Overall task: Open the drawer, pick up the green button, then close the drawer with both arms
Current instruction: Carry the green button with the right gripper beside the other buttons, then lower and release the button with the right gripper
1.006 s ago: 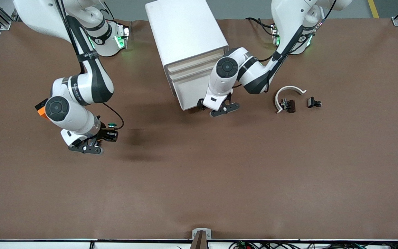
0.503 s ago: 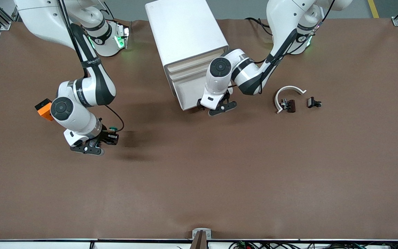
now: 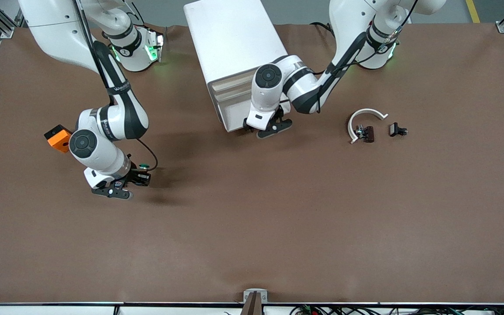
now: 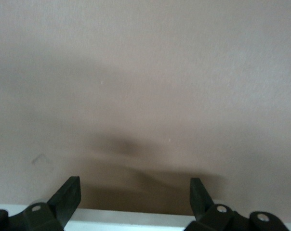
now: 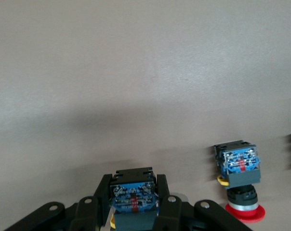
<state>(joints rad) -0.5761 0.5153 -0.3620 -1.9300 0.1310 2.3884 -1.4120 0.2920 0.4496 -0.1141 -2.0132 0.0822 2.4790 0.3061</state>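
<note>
**A:** Where is the button (image 3: 143, 172), and which way does it point?

**B:** It sits in the right gripper (image 3: 136, 178), mid-height in the front view, toward the right arm's end of the table. The green cap shows at its upper end there, with the dark body below, so its long axis runs up and down the frame. I can't tell whether it is truly upright or tipped.

**A:** And up close?

**B:** In the right wrist view, low in the frame, the fingers (image 5: 162, 192) are clamped on both sides of the blue-black body (image 5: 133, 195).

**A:** How is the right arm posed?

**B:** It comes down from the top of the frame, and its wrist is bent. The gripper is low over the bare table.

**A:** The left arm?

**B:** It reaches from the top of the frame to the cabinet (image 3: 234, 39). The left gripper (image 3: 264, 130) is at the edge of the lowest drawer (image 3: 233, 114), with its fingers (image 4: 68, 192) spread wide and holding nothing
</note>
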